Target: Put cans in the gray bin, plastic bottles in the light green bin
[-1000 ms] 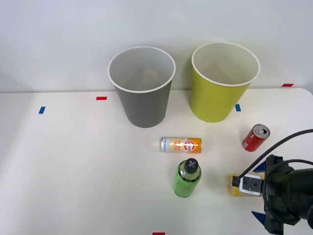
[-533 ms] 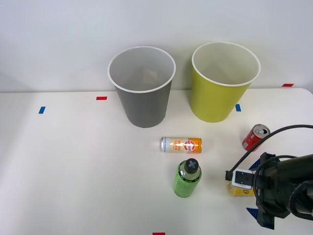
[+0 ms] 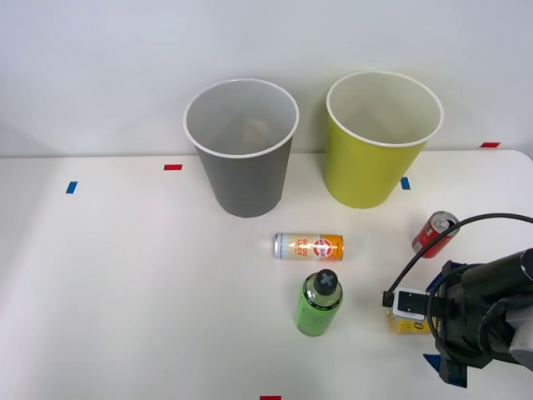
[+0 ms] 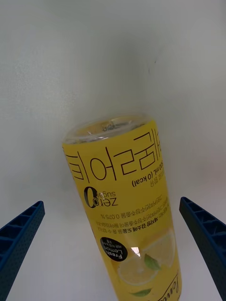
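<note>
The gray bin (image 3: 241,167) and the light green bin (image 3: 379,162) stand upright at the back. A silver-and-orange can (image 3: 308,247) lies on its side in front of them. A red can (image 3: 433,236) stands at the right. The green bottle (image 3: 317,303) with a black cap stands near the middle. The yellow lemon-label bottle (image 3: 403,324) (image 4: 127,207) lies on the table, mostly covered by my right arm in the front view. My right gripper (image 3: 430,325) (image 4: 112,202) is open, one blue finger (image 4: 19,235) on each side of the bottle, apart from it.
The white table (image 3: 125,275) carries small red and blue tape marks (image 3: 172,167) near its back edge and a red one at the front. A black cable (image 3: 466,223) arcs over the red can. The table's right edge is close to my arm.
My right arm has shifted a little left and toward the back of the table, staying over the yellow bottle. The cans, the green bottle and the bins have not moved.
</note>
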